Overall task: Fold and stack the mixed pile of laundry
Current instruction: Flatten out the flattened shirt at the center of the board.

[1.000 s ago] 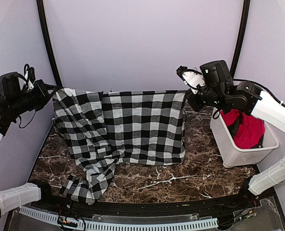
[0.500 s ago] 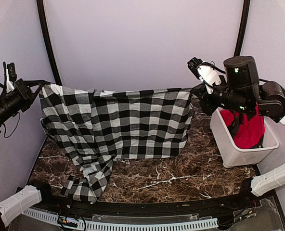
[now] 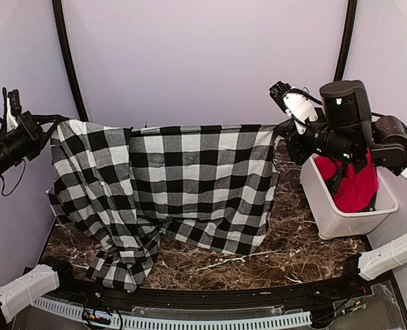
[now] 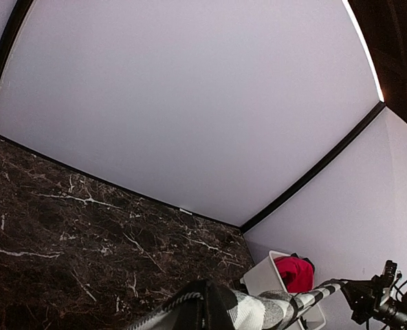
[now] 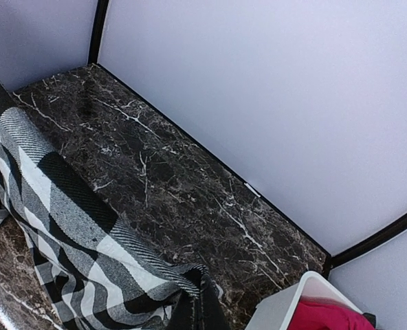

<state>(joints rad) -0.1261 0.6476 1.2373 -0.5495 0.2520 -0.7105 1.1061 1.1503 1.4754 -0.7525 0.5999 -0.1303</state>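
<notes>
your left pincer (image 3: 47,128), at the far left edge of the overhead view, is clamped tight on the upper left corner of the checked garment (image 3: 190,185). your right pincer (image 3: 283,133), in the upper right of that view, is closed just as tightly on the garment's upper right corner. the black-and-white cloth is stretched between the two like a curtain, its top edge nearly level across the middle of the frame. its left part hangs in heavier folds, and the lowest folds reach down onto the dark marble counter (image 3: 258,265) near the lower left. the lower right hem slants but hangs free above the counter. at the right side of the frame a white bin (image 3: 331,216) stands on the counter, just beside the hanging cloth, and the red garment (image 3: 355,189) sits bunched inside it, partly hidden by your right arm. in the left wrist view the top edge of the checked cloth (image 4: 265,309) runs along the bottom of the frame toward the bin (image 4: 262,275) and the red cloth (image 4: 296,271) at the lower right. in the right wrist view the checked cloth (image 5: 86,254) fills the lower left, with bare counter (image 5: 155,158) behind it and the bin's rim (image 5: 286,306) and red cloth (image 5: 327,317) in the lower right corner.
</notes>
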